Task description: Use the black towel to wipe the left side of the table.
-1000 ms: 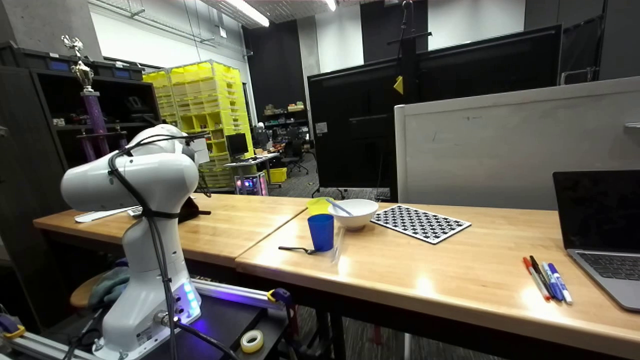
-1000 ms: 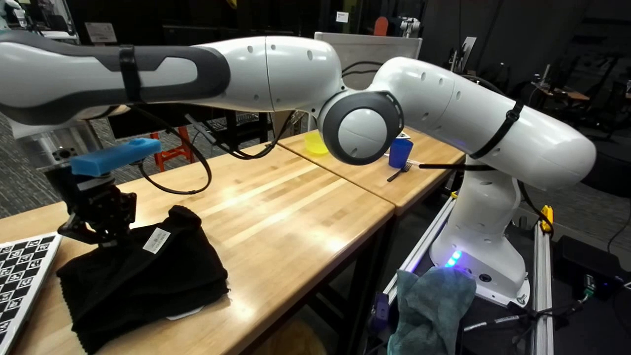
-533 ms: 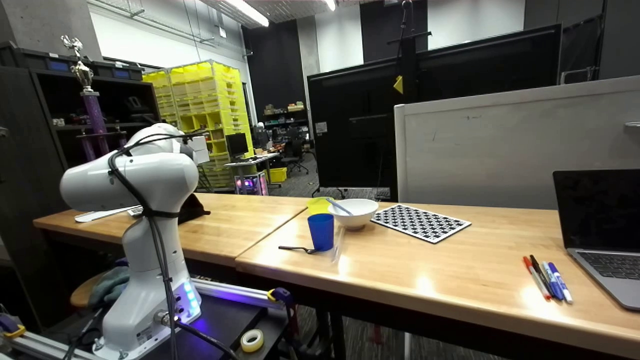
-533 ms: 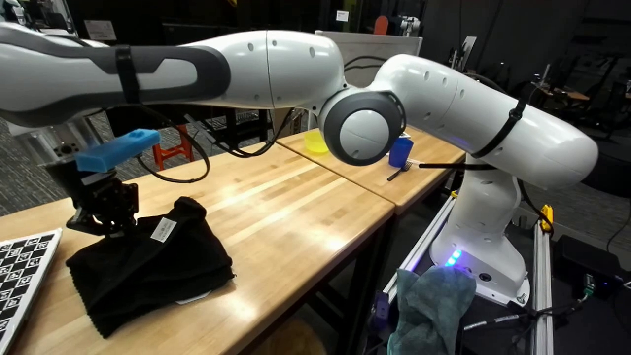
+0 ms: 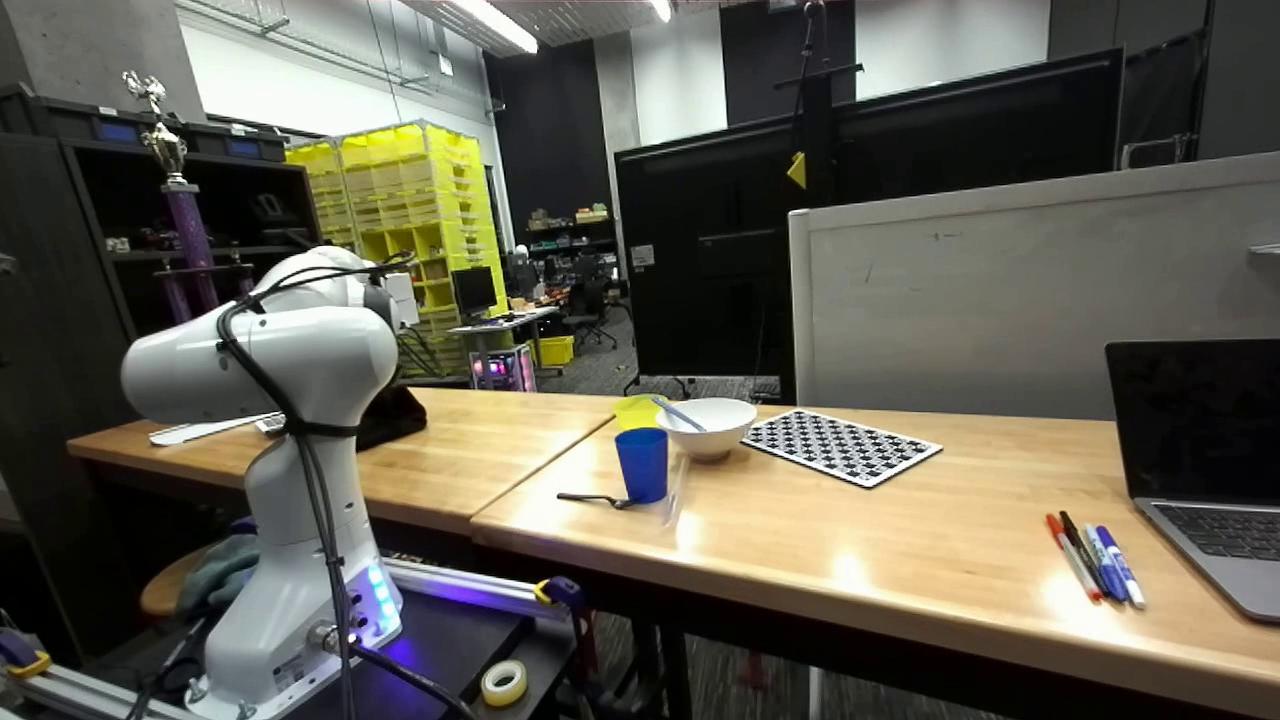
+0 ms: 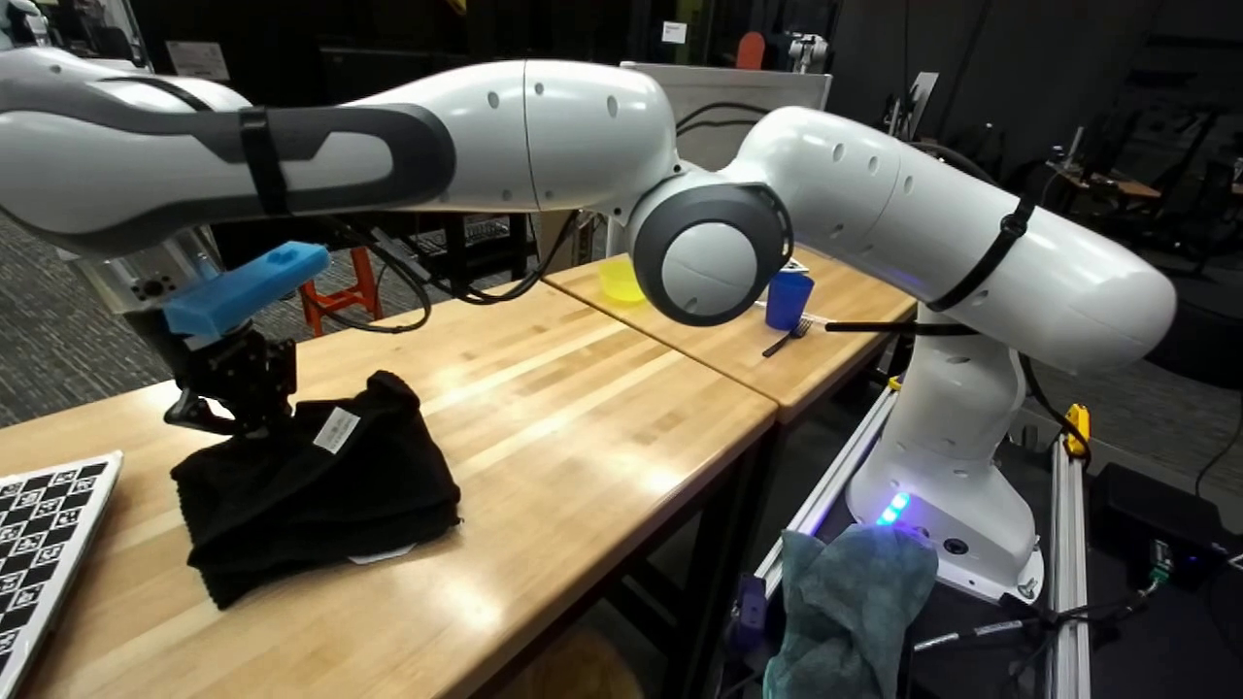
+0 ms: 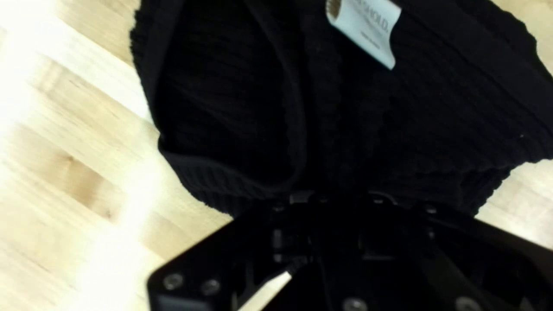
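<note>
Wooden table (image 6: 583, 447) here, butted against a second table (image 5: 900, 540). White arm (image 6: 544, 136) reaches over the first one. Black towel (image 6: 320, 495) lies bunched on it, near a checkered board (image 6: 49, 553), well apart from the second table. Gripper (image 6: 256, 429) points down, almost fully closed, clamped on a fold of the towel. On the second table: blue cup (image 6: 788, 303) upright, fork (image 6: 789, 338) just beside it; can't tell from here if they touch. White label (image 6: 336, 430) on the towel, near the gripper.
</note>
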Motion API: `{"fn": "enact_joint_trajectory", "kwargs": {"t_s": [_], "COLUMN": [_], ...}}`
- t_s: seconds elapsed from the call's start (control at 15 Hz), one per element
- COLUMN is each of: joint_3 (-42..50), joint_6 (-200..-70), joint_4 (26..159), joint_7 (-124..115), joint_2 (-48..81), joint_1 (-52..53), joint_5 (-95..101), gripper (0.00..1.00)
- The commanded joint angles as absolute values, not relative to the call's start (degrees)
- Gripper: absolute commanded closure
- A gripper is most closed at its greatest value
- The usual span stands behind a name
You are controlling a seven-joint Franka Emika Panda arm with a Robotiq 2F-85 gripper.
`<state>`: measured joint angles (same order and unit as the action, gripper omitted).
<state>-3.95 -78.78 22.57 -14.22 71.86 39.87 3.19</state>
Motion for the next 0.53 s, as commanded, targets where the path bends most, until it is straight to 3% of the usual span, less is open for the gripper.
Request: {"fn": "enact_joint_trajectory", "kwargs": {"t_s": [0.0,0.2,0.47], "joint_3": [-2.77,-2.5,-2.03], "joint_6": [-80.0,-78.77,-80.91], "joint_4": [23.89,17.3,21.76], "joint_7": [-18.68,-20.21,-20.83], "joint_2": [70.42,74.28,71.98], "joint_1": [39.08,37.56,34.84], "joint_5": [3.44,2.64,2.87], "gripper": [0.97,0.97,0.97]}}
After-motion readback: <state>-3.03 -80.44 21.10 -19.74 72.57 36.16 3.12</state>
